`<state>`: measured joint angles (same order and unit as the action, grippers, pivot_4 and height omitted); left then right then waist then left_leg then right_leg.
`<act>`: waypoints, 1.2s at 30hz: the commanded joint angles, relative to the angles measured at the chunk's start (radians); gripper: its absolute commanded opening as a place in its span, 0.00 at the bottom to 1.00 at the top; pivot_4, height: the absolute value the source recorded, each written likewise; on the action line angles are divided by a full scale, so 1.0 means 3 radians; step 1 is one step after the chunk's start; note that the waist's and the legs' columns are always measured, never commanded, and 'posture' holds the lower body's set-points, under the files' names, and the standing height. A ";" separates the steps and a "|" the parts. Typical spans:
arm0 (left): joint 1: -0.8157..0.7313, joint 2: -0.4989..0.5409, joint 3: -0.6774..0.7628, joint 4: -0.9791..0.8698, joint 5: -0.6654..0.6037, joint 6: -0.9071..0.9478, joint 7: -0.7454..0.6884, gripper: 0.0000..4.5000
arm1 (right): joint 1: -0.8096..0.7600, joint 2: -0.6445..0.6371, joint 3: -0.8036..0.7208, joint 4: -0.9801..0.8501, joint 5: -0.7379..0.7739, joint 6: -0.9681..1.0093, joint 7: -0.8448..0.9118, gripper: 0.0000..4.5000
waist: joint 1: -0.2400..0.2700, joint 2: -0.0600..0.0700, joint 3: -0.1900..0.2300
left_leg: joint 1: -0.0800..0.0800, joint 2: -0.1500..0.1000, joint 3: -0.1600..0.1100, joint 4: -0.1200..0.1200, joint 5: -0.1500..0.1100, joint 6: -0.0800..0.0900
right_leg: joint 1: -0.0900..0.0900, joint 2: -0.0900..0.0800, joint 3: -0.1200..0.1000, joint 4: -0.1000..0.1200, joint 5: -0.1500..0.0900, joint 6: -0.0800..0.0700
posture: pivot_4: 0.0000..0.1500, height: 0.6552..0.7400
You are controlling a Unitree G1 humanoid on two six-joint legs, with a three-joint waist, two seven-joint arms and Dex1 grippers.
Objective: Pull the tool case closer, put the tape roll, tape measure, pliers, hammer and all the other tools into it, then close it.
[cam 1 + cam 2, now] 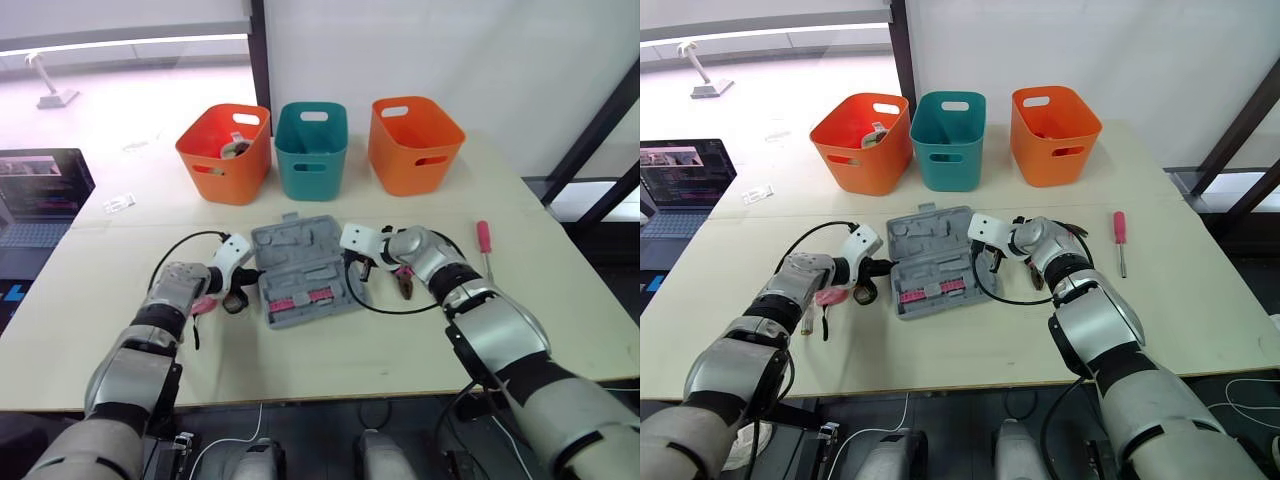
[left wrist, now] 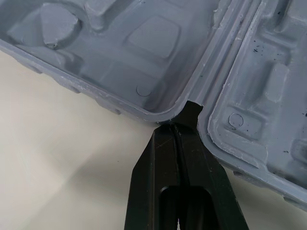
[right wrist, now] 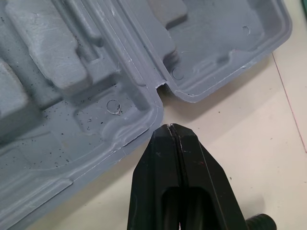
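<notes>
The grey tool case (image 1: 303,262) lies open in the middle of the table, with pink bits (image 1: 300,298) in its near half. My left gripper (image 1: 250,277) is shut, its tips (image 2: 180,125) touching the hinge notch on the case's left edge. My right gripper (image 1: 357,270) is shut too, its tips (image 3: 171,127) a little off the case's right edge by the hinge. Pliers (image 1: 405,285) lie just right of the right gripper. A red-handled screwdriver (image 1: 484,240) lies further right. A pink-handled tool (image 1: 205,305) and a small black ring (image 1: 236,300) sit by my left wrist.
Three bins stand behind the case: an orange bin (image 1: 225,152) with a pale object inside, a teal bin (image 1: 311,148) and another orange bin (image 1: 414,143). Black cables (image 1: 385,308) loop near both wrists. A laptop (image 1: 35,190) sits off the table's left side.
</notes>
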<state>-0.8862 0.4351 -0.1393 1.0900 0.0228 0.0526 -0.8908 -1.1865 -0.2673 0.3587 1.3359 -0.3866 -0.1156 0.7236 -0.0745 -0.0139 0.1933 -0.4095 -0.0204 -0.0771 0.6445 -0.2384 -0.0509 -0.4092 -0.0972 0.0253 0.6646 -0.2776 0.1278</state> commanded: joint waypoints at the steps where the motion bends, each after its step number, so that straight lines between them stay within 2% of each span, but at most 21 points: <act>1: -0.0081 -0.0088 0.0011 0.0027 0.0041 -0.0079 -0.0021 0.01 | -0.0043 0.0075 -0.0045 -0.0062 0.0038 -0.0104 0.0185 0.00 | 0.0006 0.0000 0.0000 | 0.0000 0.0000 0.0000 0.0000 0.0000 0.0000 | 0.0000 0.0000 0.0000 0.0000 0.0000 0.0000 | 1.00 1.00; 12: -0.0105 -0.0130 -0.0028 0.0001 0.0157 -0.0042 -0.0125 0.01 | 0.0028 -0.0010 0.0018 -0.0132 -0.0011 -0.0386 0.0815 0.00 | 0.0001 0.0000 0.0000 | 0.0001 0.0000 0.0000 0.0001 0.0000 0.0000 | 0.0001 0.0000 0.0000 0.0000 0.0000 0.0000 | 1.00 1.00; 17: -0.0040 -0.0114 -0.0045 -0.0044 0.0195 -0.0020 -0.0254 0.01 | 0.0044 -0.0020 0.0058 -0.0135 -0.0096 -0.0581 0.0731 0.00 | -0.0004 0.0000 -0.0001 | 0.0001 0.0000 0.0000 0.0001 0.0000 0.0000 | 0.0001 0.0000 0.0000 0.0000 0.0000 0.0000 | 1.00 1.00; 20: -0.0019 -0.0096 -0.0046 -0.0050 0.0226 -0.0026 -0.0251 0.01 | -0.0006 -0.0038 0.0246 -0.0095 -0.0368 -0.0719 0.0218 0.00 | -0.0002 0.0000 -0.0001 | 0.0001 0.0000 0.0000 0.0001 0.0000 0.0000 | 0.0001 0.0000 0.0000 0.0001 0.0000 0.0000 | 1.00 1.00; 22: -0.0021 -0.0084 -0.0030 -0.0041 0.0232 -0.0024 -0.0243 0.01 | -0.0029 -0.0026 0.0307 -0.0050 -0.0452 -0.0721 0.0093 0.00 | 0.0003 0.0000 -0.0001 | 0.0001 0.0000 0.0000 0.0001 0.0000 0.0000 | 0.0000 0.0000 0.0000 0.0000 0.0000 0.0000 | 1.00 1.00; 31: 0.0016 -0.0055 -0.0002 -0.0110 0.0232 -0.0006 -0.0276 0.01 | -0.0072 0.0067 0.0129 -0.0025 -0.0286 -0.0749 0.0411 0.00 | -0.0005 0.0000 -0.0001 | 0.0003 0.0000 0.0000 0.0002 0.0000 0.0000 | 0.0003 0.0000 0.0000 0.0001 0.0000 0.0000 | 1.00 1.00; 36: 0.0192 -0.0159 0.0037 -0.0519 0.0107 0.0244 -0.0359 0.01 | -0.0010 -0.0019 0.0060 -0.0077 -0.0223 -0.0682 0.0645 0.00 | 0.0000 0.0000 -0.0001 | 0.0003 0.0000 0.0000 0.0001 0.0000 0.0000 | 0.0002 0.0000 0.0000 0.0001 0.0000 0.0000 | 1.00 1.00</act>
<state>-0.8466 0.4288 -0.1217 0.9921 0.0869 0.1026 -0.9582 -1.1831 -0.2985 0.3972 1.3495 -0.4887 -0.3058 0.8798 -0.0745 -0.0140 0.1930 -0.4087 -0.0204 -0.0772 0.6450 -0.2384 -0.0509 -0.4084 -0.0972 0.0253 0.6647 -0.2776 0.1278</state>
